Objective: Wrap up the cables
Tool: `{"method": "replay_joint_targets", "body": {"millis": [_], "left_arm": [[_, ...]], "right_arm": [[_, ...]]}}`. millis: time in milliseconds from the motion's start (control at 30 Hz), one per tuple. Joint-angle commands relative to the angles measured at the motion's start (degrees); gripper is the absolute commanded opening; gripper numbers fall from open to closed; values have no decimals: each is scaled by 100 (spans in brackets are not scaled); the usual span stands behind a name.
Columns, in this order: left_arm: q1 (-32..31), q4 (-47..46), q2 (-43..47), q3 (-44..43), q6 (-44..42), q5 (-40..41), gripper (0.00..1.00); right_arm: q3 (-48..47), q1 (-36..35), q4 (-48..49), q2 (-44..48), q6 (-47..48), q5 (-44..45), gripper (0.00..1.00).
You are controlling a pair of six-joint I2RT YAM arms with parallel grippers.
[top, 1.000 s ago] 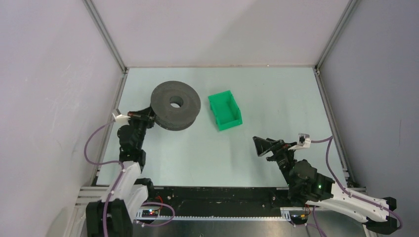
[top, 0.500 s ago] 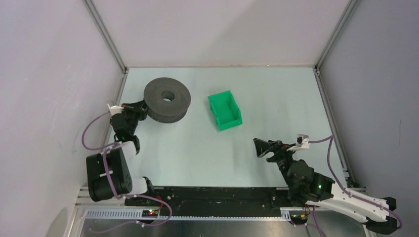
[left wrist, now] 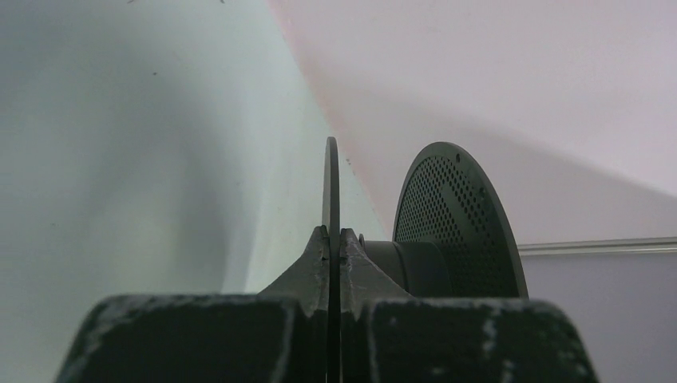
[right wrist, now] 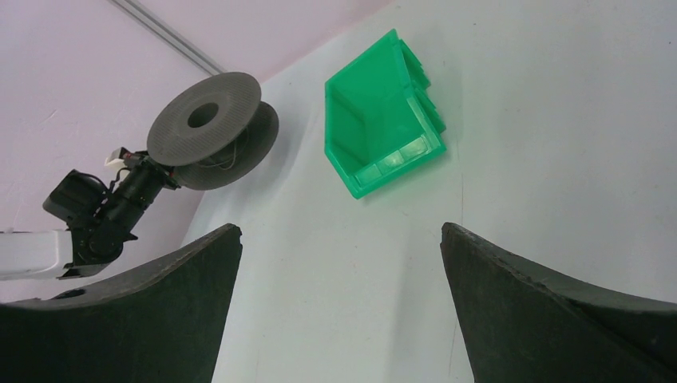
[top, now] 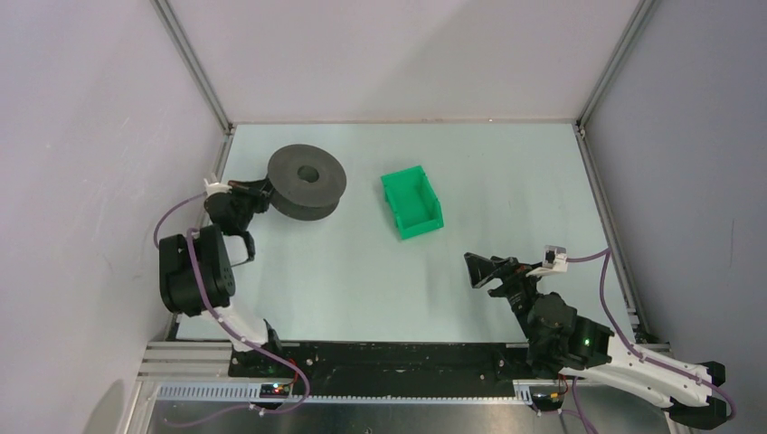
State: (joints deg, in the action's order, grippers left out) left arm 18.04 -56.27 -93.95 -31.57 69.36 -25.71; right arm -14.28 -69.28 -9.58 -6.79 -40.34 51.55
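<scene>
L gripper [left wrist: 330,239] is clamping the spool [top: 307,181] flange edge; R gripper [right wrist: 339,239] is hovering wide open, nr green bin [top: 411,201].

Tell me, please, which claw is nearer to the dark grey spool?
Left. The left claw is shut on a flange of the spool; the right claw sits open far off to the spool's right, beyond the green bin.

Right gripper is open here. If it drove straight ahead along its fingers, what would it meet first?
Hard to say. The green bin sits nearly centred ahead of the right gripper across bare table. The dark spool lies well off that line. The gripper's tilt is unclear, so I can't tell whether it would touch the table first, meet the bin or pass above it.
</scene>
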Motion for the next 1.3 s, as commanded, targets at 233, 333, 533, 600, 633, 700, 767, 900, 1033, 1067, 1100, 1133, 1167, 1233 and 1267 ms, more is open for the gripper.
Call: {"method": "replay_joint_targets", "body": {"millis": [233, 333, 533, 600, 633, 700, 767, 900, 1033, 1067, 1100, 1133, 1167, 1233, 1267], "left_arm": [[78, -393, -903, -473, -275, -262, 3], [104, -229, -1010, -610, -367, -358, 10], [147, 420, -1032, -771, -756, -360, 21], [164, 651, -999, -819, -897, -355, 24], [169, 705, -971, -826, -959, -333, 26], [199, 834, -943, -844, -1054, -325, 27], [227, 989, -915, -893, -1154, -324, 29], [310, 1206, -855, -937, -1266, -288, 32], [402, 1436, -807, -997, -1346, -294, 35], [419, 1521, -765, -1008, -1393, -272, 36], [455, 1561, -743, -1008, -1418, -256, 37], [468, 1651, -704, -1009, -1470, -225, 37], [508, 1692, -686, -1004, -1487, -211, 37], [566, 1793, -644, -1007, -1510, -194, 38], [580, 1807, -631, -1004, -1513, -203, 38]], "right_arm": [[-241, -15, -28, 69, -30, 33, 99], [-257, -22, -66, 85, -42, 15, 99], [-260, -23, -177, 132, -93, 41, 99], [-265, -22, -191, 171, -92, 35, 100], [-261, -23, -214, 198, -87, 33, 100], [-259, -22, -263, 236, -99, 39, 99], [-275, -24, -319, 279, -116, 50, 100], [-275, -22, -350, 329, -115, 63, 99], [-270, -19, -426, 336, -165, 53, 100], [-269, -25, -458, 336, -195, 51, 100], [-268, -25, -466, 336, -208, 42, 99], [-268, -22, -470, 336, -213, 41, 99], [-268, -22, -468, 336, -216, 33, 100], [-272, -24, -462, 336, -220, 35, 99], [-271, -24, -456, 331, -220, 33, 99]]}}
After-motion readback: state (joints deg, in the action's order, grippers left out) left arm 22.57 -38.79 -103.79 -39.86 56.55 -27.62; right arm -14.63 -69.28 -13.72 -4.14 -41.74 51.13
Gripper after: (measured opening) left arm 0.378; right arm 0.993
